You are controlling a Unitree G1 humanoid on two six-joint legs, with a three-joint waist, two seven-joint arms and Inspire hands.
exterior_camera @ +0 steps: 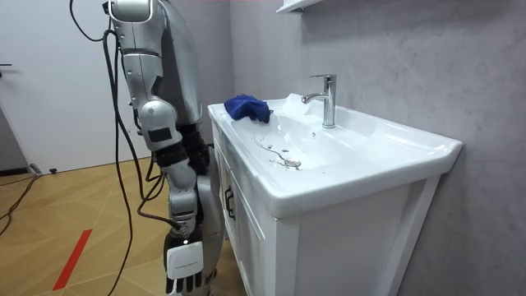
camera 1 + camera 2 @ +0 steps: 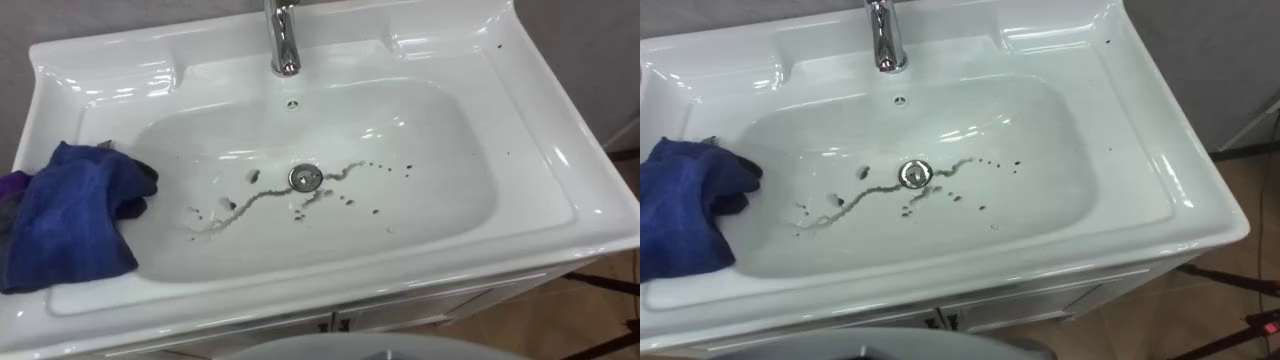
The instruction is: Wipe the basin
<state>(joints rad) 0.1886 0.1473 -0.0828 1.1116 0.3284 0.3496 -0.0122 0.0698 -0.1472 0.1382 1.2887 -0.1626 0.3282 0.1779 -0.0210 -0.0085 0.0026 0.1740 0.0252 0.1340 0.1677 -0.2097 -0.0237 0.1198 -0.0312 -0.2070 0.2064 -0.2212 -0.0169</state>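
The glossy white ceramic basin (image 2: 540, 150) has a rounded rectangular bowl, with a chrome faucet (image 2: 284, 40) upright at its back edge. A round metal drain (image 2: 305, 178) sits mid-bowl. Thin, wavy dark smears (image 2: 250, 200) and specks run across it. A soft, crumpled blue cloth (image 2: 70, 215) lies on the basin's left edge, drooping into the bowl. The right hand (image 1: 187, 279) hangs beside the white cabinet (image 1: 329, 247); I cannot tell whether it is released or clenched.
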